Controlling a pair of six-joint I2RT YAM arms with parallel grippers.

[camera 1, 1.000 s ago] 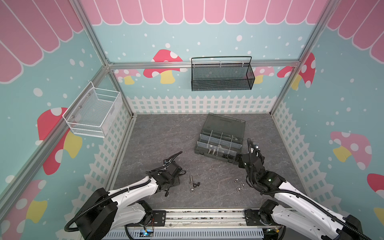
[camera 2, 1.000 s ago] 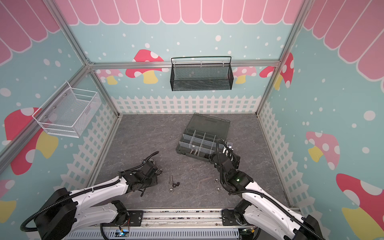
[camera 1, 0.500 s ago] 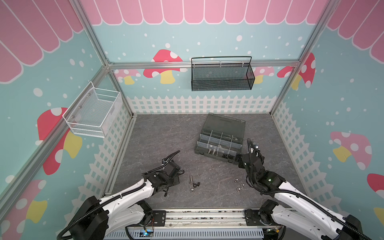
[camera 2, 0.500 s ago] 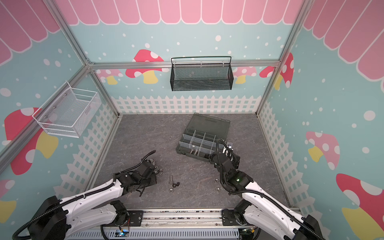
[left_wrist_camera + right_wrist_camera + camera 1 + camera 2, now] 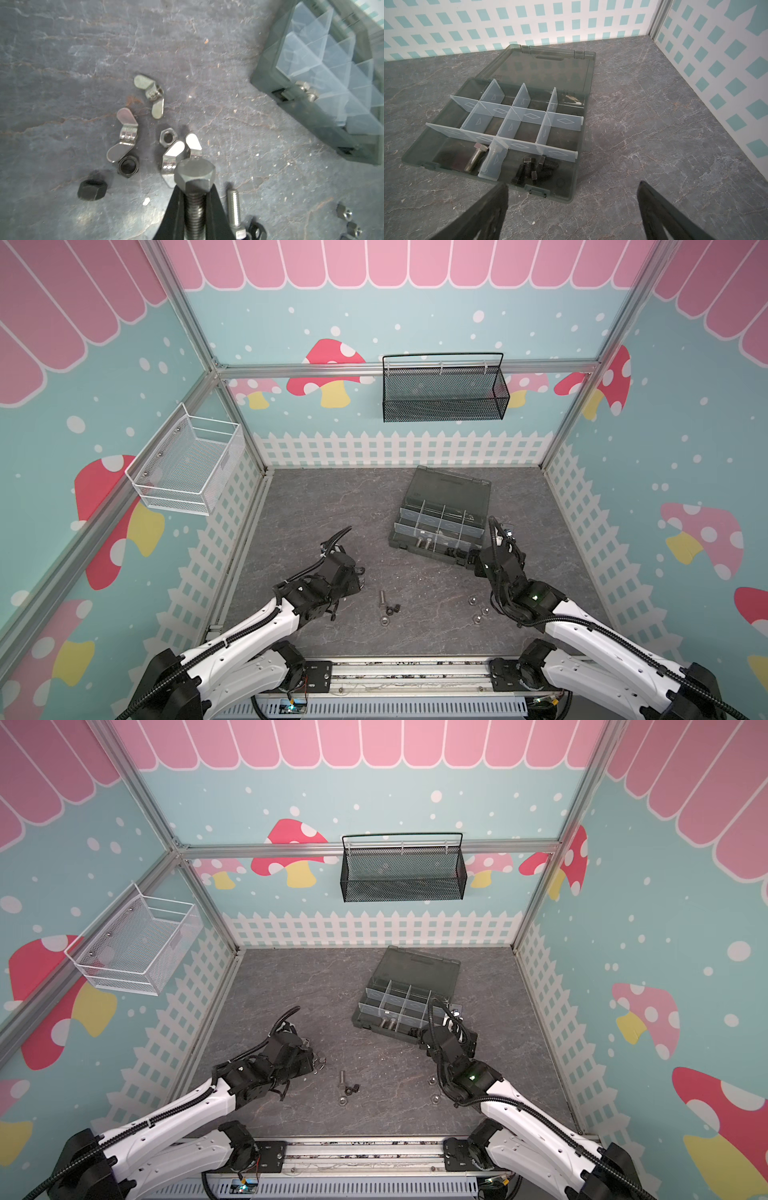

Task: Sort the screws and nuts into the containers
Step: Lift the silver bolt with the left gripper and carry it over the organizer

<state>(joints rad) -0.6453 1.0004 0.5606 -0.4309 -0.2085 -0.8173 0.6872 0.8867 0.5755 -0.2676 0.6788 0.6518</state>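
left gripper (image 5: 195, 194) clamped on a hex bolt (image 5: 195, 173), by loose wing nuts (image 5: 126, 135); right gripper (image 5: 573, 184) jaws wide apart, holding nothing, near the box (image 5: 413, 159)

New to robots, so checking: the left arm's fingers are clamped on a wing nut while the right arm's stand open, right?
No: the left wrist view shows the left fingers clamped on a hex-head screw instead. The right fingers are open.
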